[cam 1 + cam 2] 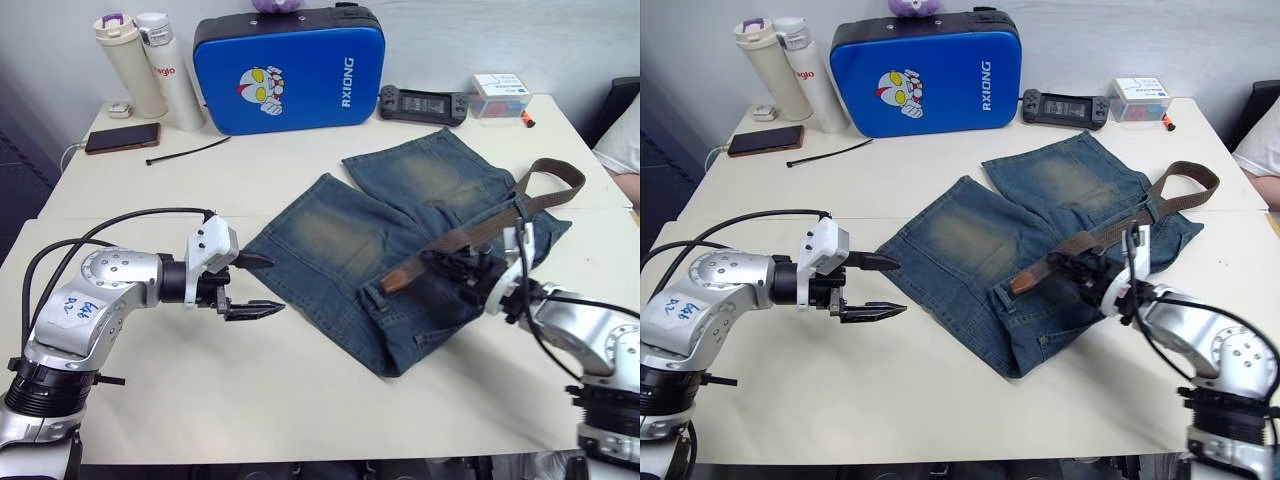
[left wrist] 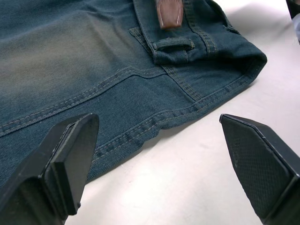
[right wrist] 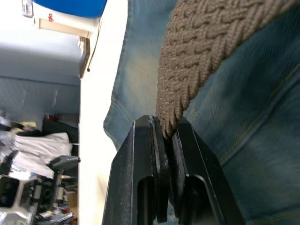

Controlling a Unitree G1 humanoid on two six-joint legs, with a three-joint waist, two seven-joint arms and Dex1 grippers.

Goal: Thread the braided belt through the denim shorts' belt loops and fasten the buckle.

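One braided belt (image 1: 470,232) is laid diagonally, centre to upper right of frame, across the denim shorts (image 1: 400,250). Its stretch near the tip is clenched by the right tool (image 1: 462,268); its leather tip lies toward the released left tool (image 1: 250,285).

The shorts (image 1: 400,240), faded blue denim with yellowish worn patches, are spread flat on the table. The brown braided belt (image 1: 470,232) is laid across their waistband, its far end curled into a loop. One belt loop (image 2: 172,44) is seen just beside the belt's brown tip.
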